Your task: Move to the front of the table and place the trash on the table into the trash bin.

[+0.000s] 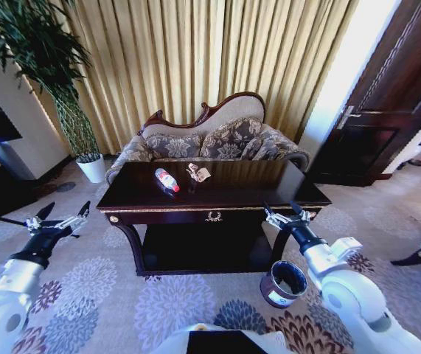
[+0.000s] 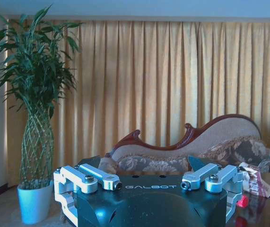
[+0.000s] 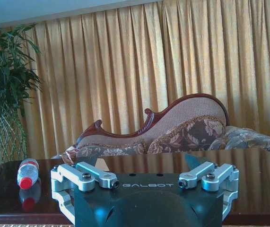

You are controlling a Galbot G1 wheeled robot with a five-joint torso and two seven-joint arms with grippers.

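In the head view the left claw (image 1: pixel 64 215) hangs at the lower left over the carpet, its fingers spread wide with nothing between them. The right claw (image 1: pixel 287 214) sits at right of centre, just before the table's front right corner, likewise wide open and empty. Below it, at lower centre-right, the trash bin (image 1: pixel 283 284) stands on the carpet beside the right arm. The table (image 1: pixel 210 199) fills the middle of the frame; on its top, left of centre, lies the bottle (image 1: pixel 167 180) on its side, and just right of it the crumpled wrapper (image 1: pixel 198 174). Behind the table stands a sofa (image 1: pixel 210 140), with a plant pot (image 1: pixel 92 168) at the left and curtains (image 1: pixel 210 59) across the top. The right wrist view shows the bottle's red cap facing the camera; the left wrist view shows the wrapper at its right edge.
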